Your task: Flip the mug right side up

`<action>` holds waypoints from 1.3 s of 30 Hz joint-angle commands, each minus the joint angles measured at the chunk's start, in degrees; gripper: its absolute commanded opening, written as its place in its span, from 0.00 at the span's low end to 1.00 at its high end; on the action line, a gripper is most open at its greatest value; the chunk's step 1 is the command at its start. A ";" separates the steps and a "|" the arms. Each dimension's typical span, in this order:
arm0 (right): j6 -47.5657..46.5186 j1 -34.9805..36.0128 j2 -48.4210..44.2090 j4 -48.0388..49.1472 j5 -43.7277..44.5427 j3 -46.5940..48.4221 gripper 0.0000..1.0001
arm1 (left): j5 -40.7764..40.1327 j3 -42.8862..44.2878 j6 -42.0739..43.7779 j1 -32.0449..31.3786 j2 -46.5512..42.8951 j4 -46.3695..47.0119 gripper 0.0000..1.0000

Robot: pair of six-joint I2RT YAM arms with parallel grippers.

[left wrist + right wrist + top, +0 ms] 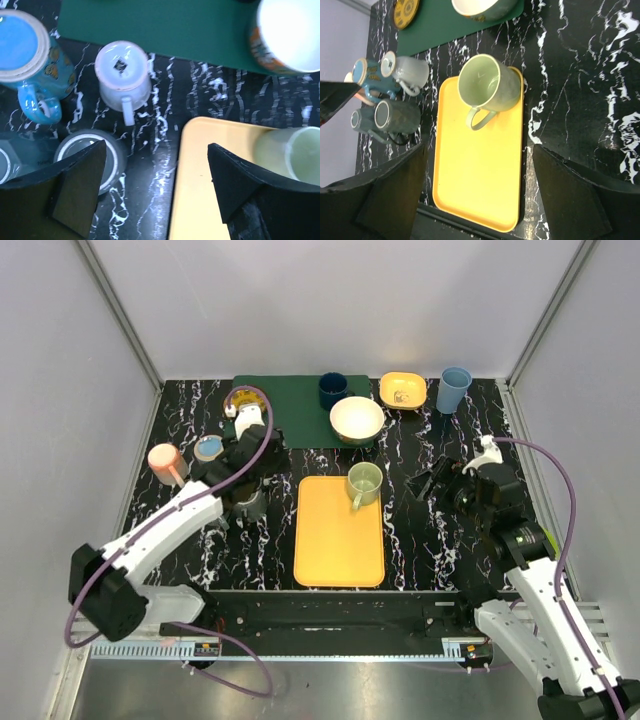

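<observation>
1. Jaws on your left gripper (156, 150) stand wide apart and grip nothing.
2. Your grey mug (82, 144) sits base up on the black marbled table (150, 165). It is partly hidden under the finger (75, 195) on the left of the wrist view, just left of the yellow tray (192, 190).
3. Beyond it you have a white mug (122, 75) showing a flat face with a dark mark, its handle pointing back toward the gripper. A blue patterned mug (25, 55) stands to its left.
4. Your right gripper (479, 147) is spread open too, empty, to the right of the tray and facing it.
5. You can see a pale green mug (487, 87) upright on the tray's far end, handle toward the arms.
</observation>
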 commanded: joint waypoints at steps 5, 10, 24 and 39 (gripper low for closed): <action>0.04 0.25 1.69 3.95 -4.85 0.69 0.90 | 7.36 1.10 -1.86 9.21 9.71 1.35 0.76; 0.39 0.34 1.43 4.74 -5.20 -0.45 0.90 | 9.91 3.39 -1.33 10.80 16.92 2.32 0.68; 0.21 0.25 1.16 4.83 -4.41 -1.24 0.90 | 11.58 4.88 -0.02 15.02 26.68 7.42 0.57; 0.04 0.25 2.31 5.54 -3.97 -1.60 0.90 | 13.34 5.68 1.13 16.25 28.36 9.18 0.19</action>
